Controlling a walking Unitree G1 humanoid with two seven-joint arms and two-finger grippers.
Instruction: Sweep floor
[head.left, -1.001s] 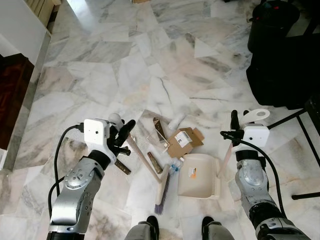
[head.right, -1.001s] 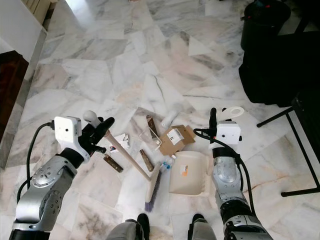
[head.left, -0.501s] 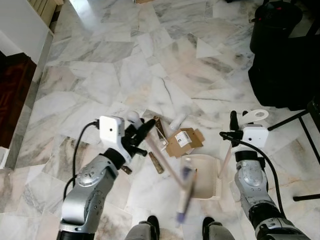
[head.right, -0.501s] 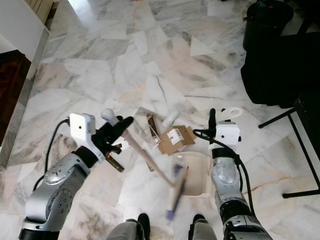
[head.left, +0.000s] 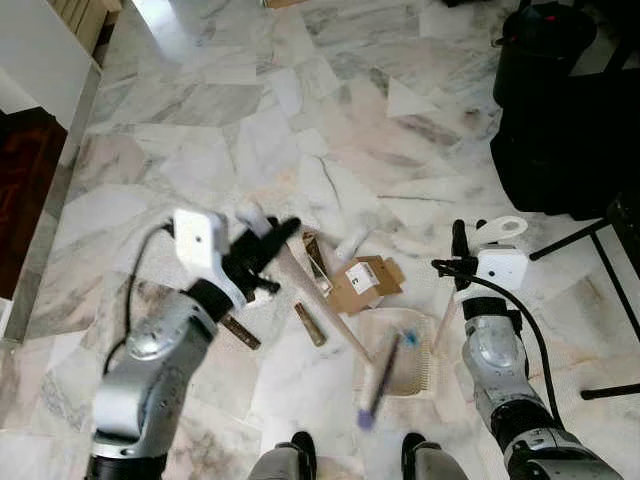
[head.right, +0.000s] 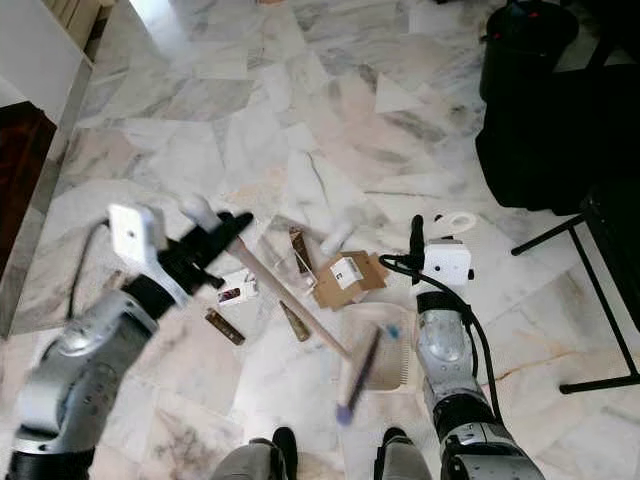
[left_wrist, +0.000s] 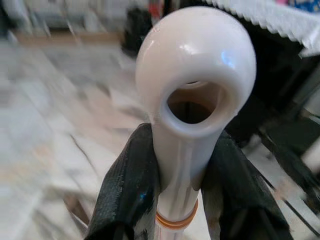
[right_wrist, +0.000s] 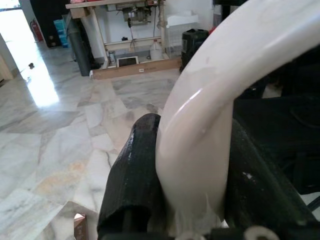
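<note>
Litter — open cardboard box, brown sticks — is being left on veined marble beside the beige dustpan. Broom is being clamped by the left gripper, dustpan handle by the right gripper.

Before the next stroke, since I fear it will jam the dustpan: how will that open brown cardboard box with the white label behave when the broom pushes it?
The open brown cardboard box sits on polished marble, so it will probably slide easily. It looks light, so the bristles may push it along. Its open flaps could catch the cream dustpan.
</note>
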